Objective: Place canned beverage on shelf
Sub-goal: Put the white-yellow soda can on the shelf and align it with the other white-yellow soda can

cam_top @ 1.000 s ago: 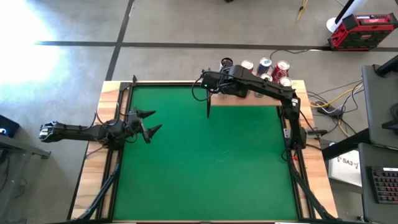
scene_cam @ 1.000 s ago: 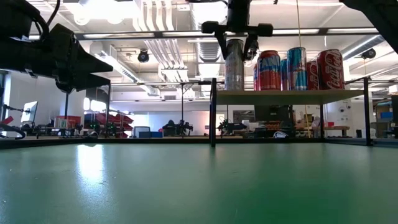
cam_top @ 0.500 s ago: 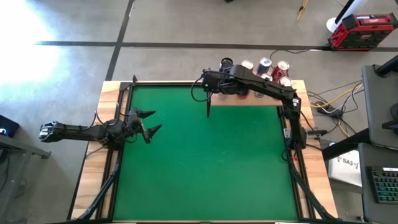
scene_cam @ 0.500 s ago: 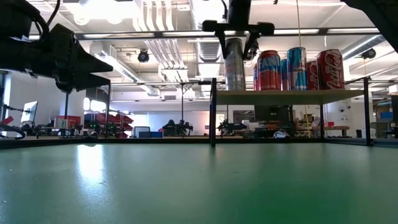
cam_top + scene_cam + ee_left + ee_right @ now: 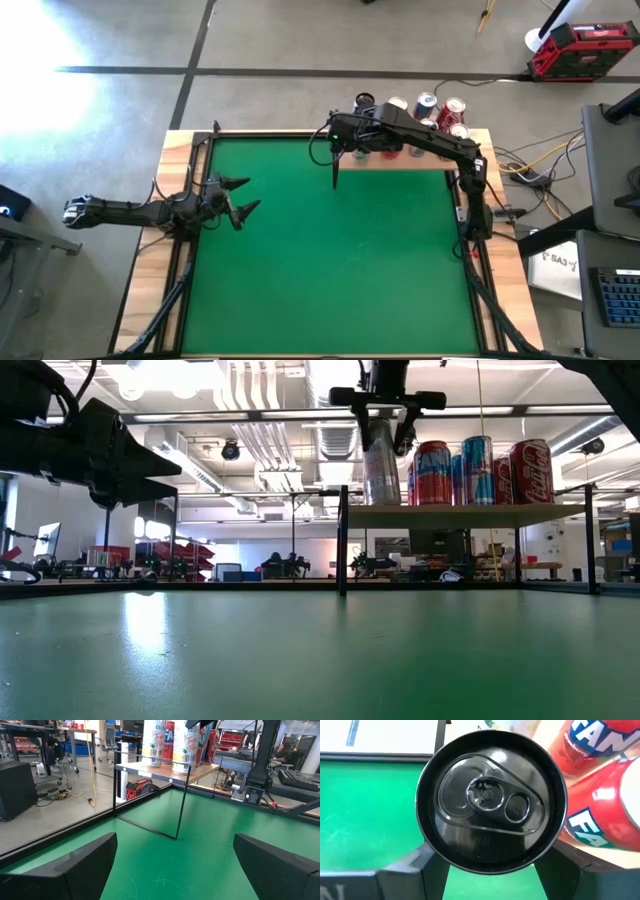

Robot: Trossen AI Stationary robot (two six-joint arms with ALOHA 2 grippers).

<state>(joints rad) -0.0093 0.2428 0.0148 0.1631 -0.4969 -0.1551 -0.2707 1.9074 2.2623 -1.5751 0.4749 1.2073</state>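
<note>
Silver can [image 5: 379,460]: printed metal, glossy; dark lid [image 5: 491,800] smooth, shiny, with pull tab. Neighbouring cans [image 5: 470,470], upper right of low view: glossy printed metal, red and blue. Shelf [image 5: 465,514]: pale matt wood board, thin black metal rails. Bench mat [image 5: 330,250]: green, matt, faintly scuffed; border [image 5: 150,270] light wood, visible grain. Right claw [image 5: 387,422], left claw [image 5: 243,196]: matt black plastic.

**Colours on the green surface**

The surface [image 5: 330,270] is bright green with a pale wood border. The shelf [image 5: 470,513] at its far edge is light wood with thin black rails. The can [image 5: 380,460] under the right tool [image 5: 385,435] is silver, and its top [image 5: 491,802] looks black. Beside it stand red cans [image 5: 432,472] with blue and white letters, and a blue and silver can [image 5: 477,468]. Both arms are dark.
</note>
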